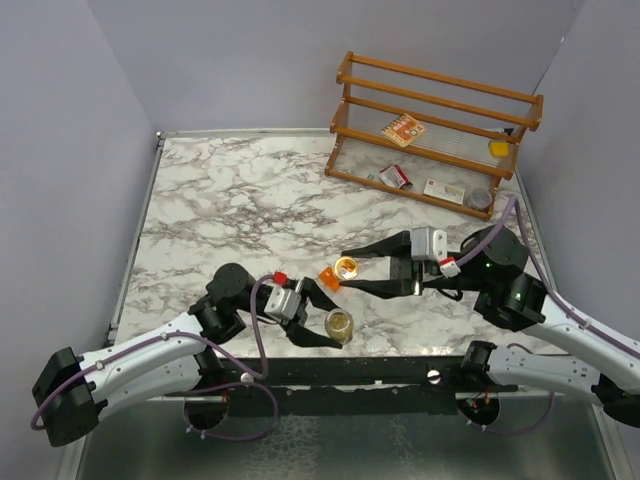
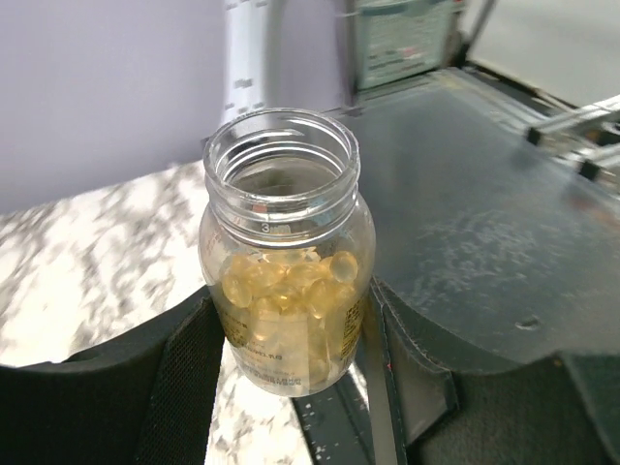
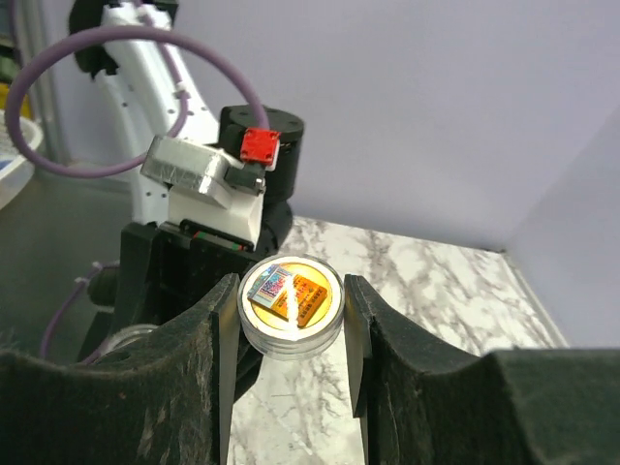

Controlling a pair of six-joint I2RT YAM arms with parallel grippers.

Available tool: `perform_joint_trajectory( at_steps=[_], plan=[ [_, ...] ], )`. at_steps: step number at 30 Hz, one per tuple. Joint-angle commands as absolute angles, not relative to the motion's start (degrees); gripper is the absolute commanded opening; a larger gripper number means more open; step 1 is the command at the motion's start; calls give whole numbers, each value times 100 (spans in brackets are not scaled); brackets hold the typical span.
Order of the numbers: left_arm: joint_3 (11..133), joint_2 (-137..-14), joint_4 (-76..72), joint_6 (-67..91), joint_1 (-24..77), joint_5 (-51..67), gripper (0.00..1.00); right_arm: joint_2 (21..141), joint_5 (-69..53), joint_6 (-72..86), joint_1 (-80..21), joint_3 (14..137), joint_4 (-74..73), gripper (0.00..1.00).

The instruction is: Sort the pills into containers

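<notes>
A small clear jar [image 2: 286, 262] with no cap has yellow softgel pills [image 2: 291, 291] in its lower half. My left gripper [image 2: 291, 298] is shut on its sides, near the table's front edge; in the top view the jar [image 1: 340, 324] sits between the left gripper's [image 1: 334, 329] fingers. My right gripper [image 3: 291, 291] is shut on a round clear cap [image 3: 291, 302] with a gold inside and an orange-and-blue label. From above, that cap [image 1: 347, 268] is held by the right gripper [image 1: 351, 271] just behind the jar. A tiny orange square box [image 1: 330, 277] lies next to the cap.
A wooden rack [image 1: 440, 100] stands at the back right, holding red-and-white packets [image 1: 403, 131], a grey round tin [image 1: 479, 199] and a yellow item [image 1: 498, 148]. A black strip [image 1: 400, 372] runs along the table's near edge. The marble table [image 1: 230, 200] has purple walls around it.
</notes>
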State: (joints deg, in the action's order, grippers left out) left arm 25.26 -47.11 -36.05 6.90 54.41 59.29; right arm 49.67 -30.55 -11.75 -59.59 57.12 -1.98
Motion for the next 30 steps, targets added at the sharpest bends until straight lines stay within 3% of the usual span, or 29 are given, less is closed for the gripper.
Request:
perform_joint_trajectory(
  at_steps=[1,12,17,30],
  plan=[
    [2519,-4485,-2802,291,5458,4023,0,4644,-1849,-1105,-5953,5537,35,1],
    [3521,-4950,344,836,5459,-408,0,4466,499,-776,-5957,4896,380,1],
    [4084,-5566,1446,910,5462,-647,0,4465,1098,-692,-5956,4666,504,1],
    [3604,-5670,1482,1692,5536,-611,0,4145,2304,-429,-5953,4207,554,1]
  ],
)
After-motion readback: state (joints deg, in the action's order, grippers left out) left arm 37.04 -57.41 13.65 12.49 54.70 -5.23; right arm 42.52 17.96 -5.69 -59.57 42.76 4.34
